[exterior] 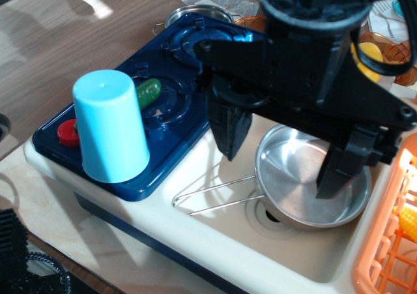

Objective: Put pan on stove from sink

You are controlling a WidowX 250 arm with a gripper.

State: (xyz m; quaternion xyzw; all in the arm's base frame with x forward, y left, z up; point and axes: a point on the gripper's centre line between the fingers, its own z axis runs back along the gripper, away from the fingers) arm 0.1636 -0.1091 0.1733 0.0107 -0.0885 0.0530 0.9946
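The steel pan sits in the cream-white sink, resting toward the basin's right side and partly over the round drain hole, with its long wire loop handle stretching left across the basin floor. The black gripper hangs directly above it with its jaws spread wide: the left finger points down outside the pan's left rim, over the bare basin, while the right finger reaches down toward the pan's bowl; whether its tip touches the metal cannot be told. Nothing is clamped between them. To the left of the sink lies the dark blue stove, glossy, with two moulded burners. An upturned light blue cup stands at the stove's near left corner, hiding part of a red knob beside it, and a green pickle-shaped toy lies on the near burner just behind the cup. Beyond the stove's far edge a small steel pot rests on the wooden table. An orange dish rack borders the sink on the right, with something yellow inside it.
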